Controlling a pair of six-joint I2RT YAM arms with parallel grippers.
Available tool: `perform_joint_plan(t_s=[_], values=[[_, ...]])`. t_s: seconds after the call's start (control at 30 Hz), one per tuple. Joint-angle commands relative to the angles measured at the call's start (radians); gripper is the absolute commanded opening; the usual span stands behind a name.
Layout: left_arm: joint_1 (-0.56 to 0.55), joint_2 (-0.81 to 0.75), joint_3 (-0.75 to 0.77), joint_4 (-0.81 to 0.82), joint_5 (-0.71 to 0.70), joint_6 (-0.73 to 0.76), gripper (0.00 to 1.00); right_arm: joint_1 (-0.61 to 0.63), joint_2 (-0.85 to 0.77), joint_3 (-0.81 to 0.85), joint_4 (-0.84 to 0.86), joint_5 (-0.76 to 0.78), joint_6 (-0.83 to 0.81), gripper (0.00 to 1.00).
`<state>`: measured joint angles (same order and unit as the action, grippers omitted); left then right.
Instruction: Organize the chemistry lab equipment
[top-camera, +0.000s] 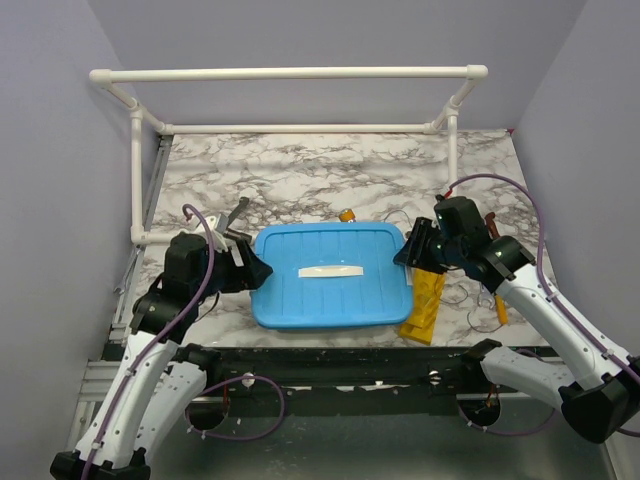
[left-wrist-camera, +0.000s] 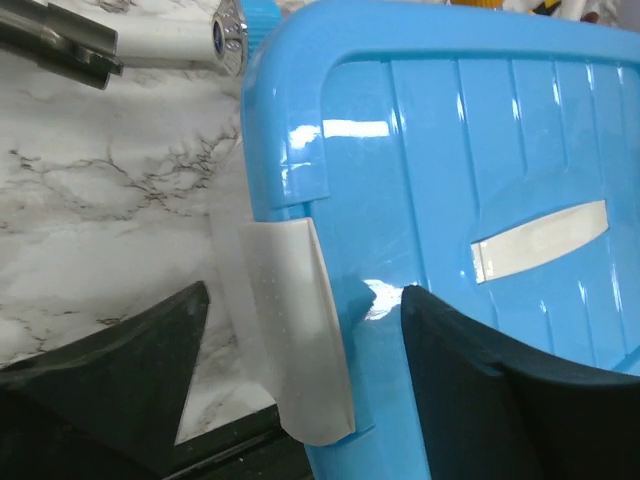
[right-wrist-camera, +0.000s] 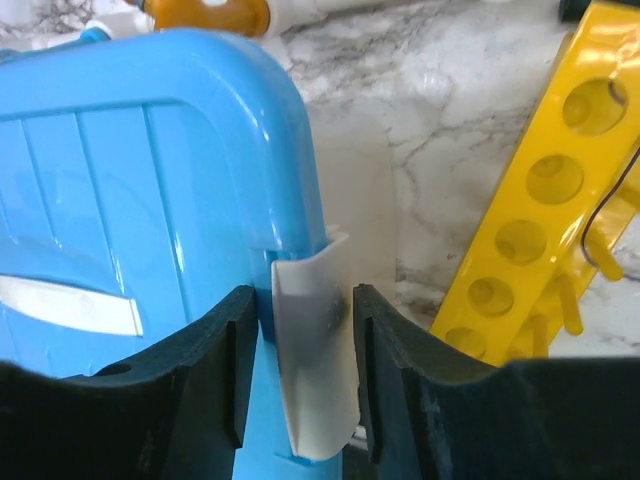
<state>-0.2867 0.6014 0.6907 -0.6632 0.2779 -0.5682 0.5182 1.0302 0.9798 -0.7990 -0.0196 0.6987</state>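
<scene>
The blue lid (top-camera: 330, 275) covers the tub in the middle of the table. My left gripper (top-camera: 255, 270) is open at the lid's left edge; in the left wrist view it (left-wrist-camera: 305, 290) straddles the white latch (left-wrist-camera: 295, 330) without touching it. My right gripper (top-camera: 408, 255) is at the lid's right edge; in the right wrist view it (right-wrist-camera: 303, 290) is partly open around the other white latch (right-wrist-camera: 315, 360). The yellow holed rack (top-camera: 424, 303) lies just right of the tub and shows in the right wrist view (right-wrist-camera: 540, 200). Metal tongs (top-camera: 238, 214) lie behind my left gripper. Flask and beakers are hidden.
A small orange item (top-camera: 346, 214) sits behind the tub. An orange stick (top-camera: 500, 305) and thin wires lie right of the rack. A white pipe frame (top-camera: 290, 73) stands at the back and left. The black rail (top-camera: 340, 360) marks the near edge.
</scene>
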Motion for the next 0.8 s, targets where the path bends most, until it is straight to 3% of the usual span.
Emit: perform_joint_plan(t_s=[0.0,0.07,0.2,0.4,0.6,0.77], values=[[-0.007,-0.008,0.056,-0.012,-0.075,0.097,0.93,-0.001,0.048,0.001,0.012,0.119,-0.033,0.57],[-0.006,-0.006,0.071,-0.013,-0.090,0.116,0.99,-0.001,0.048,0.013,0.026,0.108,-0.042,0.74],[-0.006,-0.018,0.095,0.007,-0.115,0.139,0.99,-0.001,0.050,0.056,0.040,0.105,-0.061,0.92],[0.032,-0.014,0.113,0.047,-0.162,0.181,0.99,-0.002,0.092,0.178,0.037,0.128,-0.119,1.00],[0.179,0.049,0.179,0.090,-0.140,0.232,0.99,-0.014,0.169,0.299,0.097,0.150,-0.160,1.00],[0.265,0.104,0.215,0.126,-0.171,0.269,0.99,-0.141,0.259,0.365,0.156,0.079,-0.195,1.00]])
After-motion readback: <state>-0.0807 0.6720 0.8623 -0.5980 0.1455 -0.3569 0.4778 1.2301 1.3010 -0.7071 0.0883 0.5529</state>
